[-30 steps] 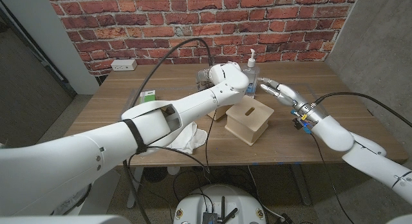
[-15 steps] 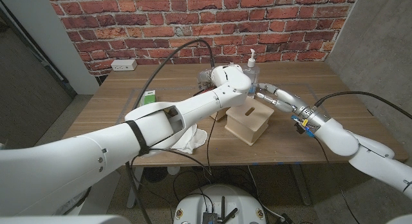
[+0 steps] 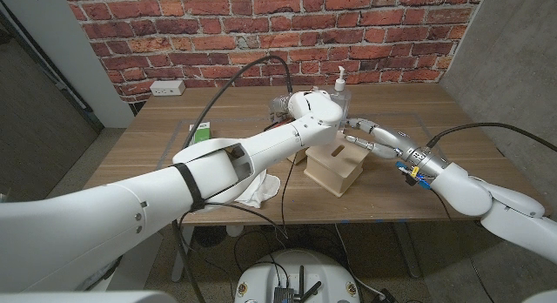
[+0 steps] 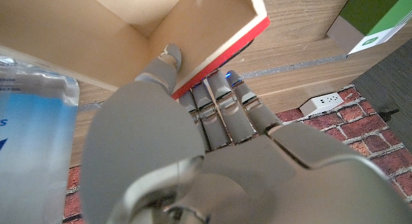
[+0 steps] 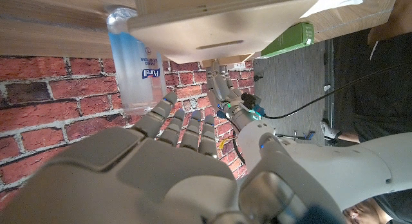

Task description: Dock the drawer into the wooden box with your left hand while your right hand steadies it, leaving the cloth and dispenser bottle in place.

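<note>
The pale wooden box [image 3: 336, 164], with a slot in its top, stands at the table's middle. My right hand [image 3: 369, 136] reaches in from the right, its fingers spread over the box's top far edge; contact is not clear. In the left wrist view my left hand [image 4: 193, 140] grips a wall of the red-edged wooden drawer [image 4: 161, 31], thumb inside and fingers outside. In the head view my left arm's wrist [image 3: 312, 110] covers that hand, and part of the drawer [image 3: 298, 153] shows just left of the box. The dispenser bottle [image 3: 341, 90] stands behind the box. The white cloth [image 3: 258, 188] lies near the front edge.
A green and white carton [image 3: 202, 131] lies at the table's left. A power strip [image 3: 167, 87] sits at the back left by the brick wall. Black cables arc over my left arm. My left hand [image 5: 225, 95] appears past the box [image 5: 225, 21] in the right wrist view.
My right hand has moved toward the table's front, from beside the bottle to over the box's top. My left wrist has shifted slightly toward the box.
</note>
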Controlling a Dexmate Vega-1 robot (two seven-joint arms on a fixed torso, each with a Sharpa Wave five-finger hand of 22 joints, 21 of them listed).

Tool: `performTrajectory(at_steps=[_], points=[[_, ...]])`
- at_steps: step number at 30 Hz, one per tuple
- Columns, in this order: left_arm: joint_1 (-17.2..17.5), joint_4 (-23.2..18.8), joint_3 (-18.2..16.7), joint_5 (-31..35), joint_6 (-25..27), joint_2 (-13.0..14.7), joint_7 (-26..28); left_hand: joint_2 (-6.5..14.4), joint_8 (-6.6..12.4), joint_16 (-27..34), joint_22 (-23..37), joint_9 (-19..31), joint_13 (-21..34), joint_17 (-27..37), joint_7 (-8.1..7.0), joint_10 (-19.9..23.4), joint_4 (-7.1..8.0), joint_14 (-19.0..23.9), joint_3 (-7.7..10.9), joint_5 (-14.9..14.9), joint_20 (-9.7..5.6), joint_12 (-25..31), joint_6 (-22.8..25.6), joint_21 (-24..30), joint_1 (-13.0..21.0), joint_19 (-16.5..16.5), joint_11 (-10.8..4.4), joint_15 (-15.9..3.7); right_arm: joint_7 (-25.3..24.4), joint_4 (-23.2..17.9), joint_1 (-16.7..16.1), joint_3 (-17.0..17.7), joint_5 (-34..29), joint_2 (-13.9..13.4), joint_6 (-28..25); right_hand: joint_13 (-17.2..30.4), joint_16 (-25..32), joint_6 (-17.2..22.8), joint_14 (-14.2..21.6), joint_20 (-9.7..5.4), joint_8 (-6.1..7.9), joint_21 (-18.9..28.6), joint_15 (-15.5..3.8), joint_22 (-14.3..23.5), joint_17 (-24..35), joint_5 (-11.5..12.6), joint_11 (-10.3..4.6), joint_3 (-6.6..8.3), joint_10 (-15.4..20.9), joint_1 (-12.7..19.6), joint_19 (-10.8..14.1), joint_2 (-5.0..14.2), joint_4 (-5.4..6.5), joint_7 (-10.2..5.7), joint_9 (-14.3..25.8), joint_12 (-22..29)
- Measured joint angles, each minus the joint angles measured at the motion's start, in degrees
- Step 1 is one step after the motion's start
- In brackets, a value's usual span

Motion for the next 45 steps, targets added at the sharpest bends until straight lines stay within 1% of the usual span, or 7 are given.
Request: performTrajectory(at_steps=[7,9,18,25,32,35,45], points=[[-0.4,0.9,0.4,-3.6,0.0,-0.5,3.4,0.0,-0.01,0.0,0.0,0.0,0.0,0.0,0.0,0.0,0.0,0.2,0.0,0.0,0.0,0.0,0.0,0.0,0.0,0.0,0.0,0.21,0.5,-1.4,-2.3,1.8,-1.9,-0.9,-1.1,0.0,0.0,0.0,0.0,0.0,0.0,0.0,0.0,0.0,0.0,0.0,-0.37,0.2,0.2,0.0,0.0,0.0,-0.2,0.0,0.0,0.0],[-0.7,1.2,0.6,-4.6,0.0,-0.7,4.2,0.0,-0.02,0.0,0.0,0.0,0.0,0.0,0.0,0.0,0.0,0.2,0.0,0.0,0.0,0.0,0.0,0.0,0.0,0.0,0.0,0.21,0.6,-1.8,-2.8,2.2,-2.4,-1.0,-1.5,0.0,0.0,-0.3,0.0,0.0,0.0,0.0,0.0,0.0,0.0,0.0,-0.62,0.2,0.0,0.0,0.0,0.0,-0.2,-0.3,0.0,0.0],[-1.7,2.3,1.4,-9.2,0.0,-1.2,7.8,-0.1,-0.05,-0.1,0.0,0.0,0.0,0.0,0.0,0.0,0.0,0.2,0.0,0.0,0.0,-0.1,0.0,0.0,0.1,0.0,0.0,0.2,1.3,-3.1,-5.0,4.3,-3.9,-1.5,-2.2,0.0,0.0,-0.6,0.0,-0.12,-0.22,-0.3,0.0,0.0,0.2,0.0,-0.62,-0.03,0.0,0.0,-0.1,0.0,-0.44,0.0,0.0,0.0],[-2.5,2.9,2.3,-12.5,0.0,-1.5,10.1,-0.2,-0.06,-0.1,0.0,0.0,0.0,0.0,0.01,0.0,0.0,0.2,0.0,-0.1,0.0,-0.1,0.0,0.0,0.2,0.0,0.0,0.2,1.8,-4.0,-6.4,5.6,-5.8,-1.6,-2.7,0.0,0.0,-1.4,0.0,0.08,-0.22,-0.3,0.0,0.0,0.2,-0.2,-0.61,-0.03,0.0,0.0,-1.0,0.0,-0.43,-0.38,0.0,0.0],[-2.6,2.9,2.4,-13.1,0.0,-1.6,10.5,-0.1,-0.26,-0.2,0.0,0.1,0.0,0.0,0.21,0.0,0.0,0.6,0.0,-0.1,0.0,-0.2,0.2,0.0,0.1,0.0,0.0,0.01,2.0,-5.3,-7.9,6.9,-8.3,-1.5,-3.4,0.0,0.3,-1.9,0.0,-0.11,-0.22,-0.7,0.0,0.0,0.2,-0.3,-0.73,-0.03,0.1,0.0,-1.8,0.0,-0.43,-0.41,0.0,0.0],[-2.6,2.9,2.5,-13.0,0.0,-1.6,10.5,-0.1,-0.1,-0.1,0.0,0.0,0.0,0.0,0.25,0.0,0.0,0.6,0.0,-0.2,0.0,-0.2,0.3,0.0,0.1,0.0,0.0,0.01,2.0,-5.7,-8.6,7.3,-8.8,-1.4,-3.5,0.0,0.3,-1.9,0.0,0.19,-0.22,-0.7,0.0,0.0,0.2,-0.3,-0.92,-0.03,0.3,0.0,-2.1,0.0,-0.43,-0.5,0.0,0.0],[-2.6,2.0,2.8,-11.6,0.0,-1.4,9.4,0.0,-0.01,-0.1,0.0,0.0,0.0,0.0,0.29,0.0,-0.01,0.6,0.0,0.0,0.0,0.0,0.3,0.0,0.0,0.0,0.0,0.01,1.0,-6.7,-10.5,8.4,-14.2,-0.6,-4.7,0.0,0.3,-1.9,0.0,-0.12,-0.22,-0.7,0.0,0.0,0.2,-0.3,-1.33,-0.03,0.7,0.0,-2.4,0.0,-0.43,-0.5,0.0,0.0]])
